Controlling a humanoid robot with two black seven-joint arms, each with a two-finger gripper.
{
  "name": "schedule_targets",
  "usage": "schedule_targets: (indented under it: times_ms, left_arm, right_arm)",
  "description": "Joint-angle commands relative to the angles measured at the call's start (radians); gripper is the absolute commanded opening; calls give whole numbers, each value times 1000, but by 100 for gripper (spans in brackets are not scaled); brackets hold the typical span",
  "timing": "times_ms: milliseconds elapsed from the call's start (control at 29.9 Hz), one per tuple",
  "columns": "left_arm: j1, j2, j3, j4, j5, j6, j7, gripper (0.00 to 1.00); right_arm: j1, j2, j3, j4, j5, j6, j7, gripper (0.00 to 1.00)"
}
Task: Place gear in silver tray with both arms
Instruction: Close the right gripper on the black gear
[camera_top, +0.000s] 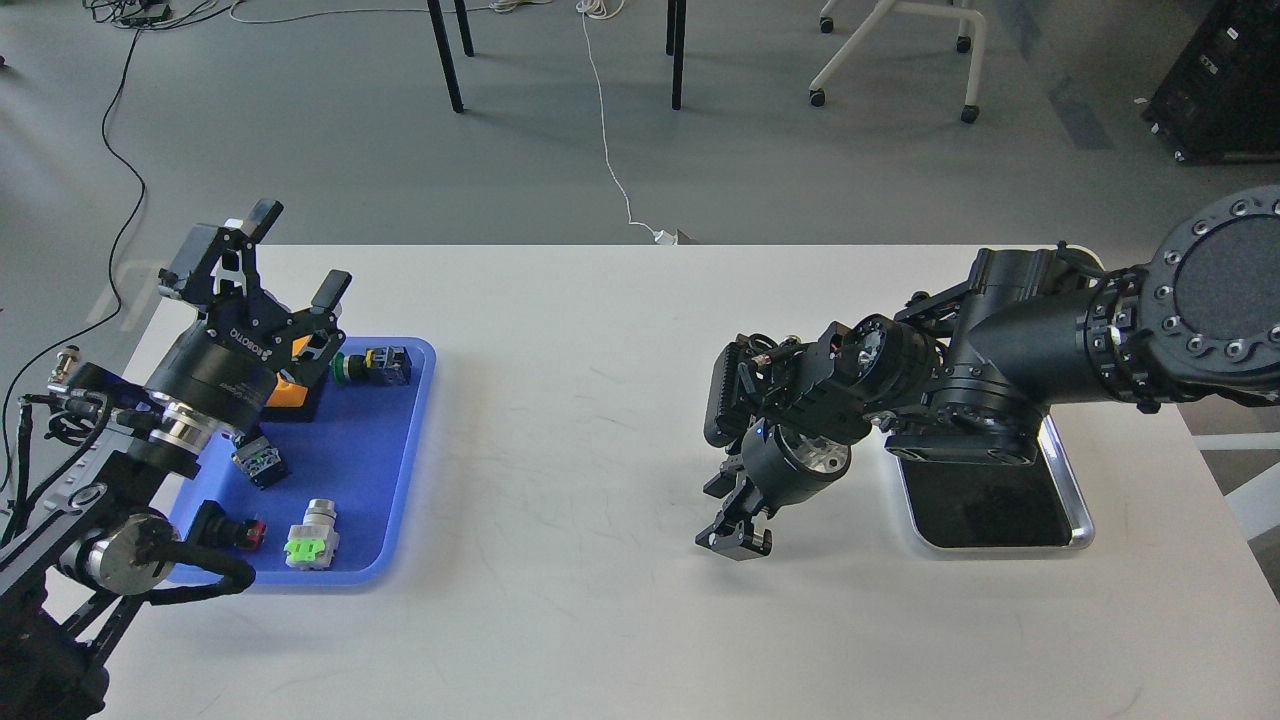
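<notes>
Silver tray (1075, 500) sits on the right side of the white table (580, 420), dark bottom bare, half covered by the right arm (1010, 350), whose gripper (735, 540) hangs low over the tabletop to the tray's left, too dark and end-on for me to tell its spread. Over on the left, the left gripper (295, 255) tilts up with fingers spread wide and nothing between them, above a blue tray (405, 470) of small switch parts. Behind the table, grey floor, a white cable (605, 130), black table legs (447, 55) and a wheeled chair base (890, 50).
</notes>
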Motion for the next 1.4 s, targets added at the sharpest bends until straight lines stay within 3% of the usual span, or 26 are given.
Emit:
schedule_targets:
  times_ms: [0,1237,1371]
  left_arm:
    - [0,0,-1,0,0,0,0,98]
    - [0,2,-13,-2,-1,0,0,98]
    - [2,0,-13,-2,-1,0,0,98]
  right_arm:
    - [0,0,-2,0,-1,2,0,57]
    - [-32,0,-39,-25,24,-11,0,50]
    - [-32,0,-39,-25,24,-11,0,31]
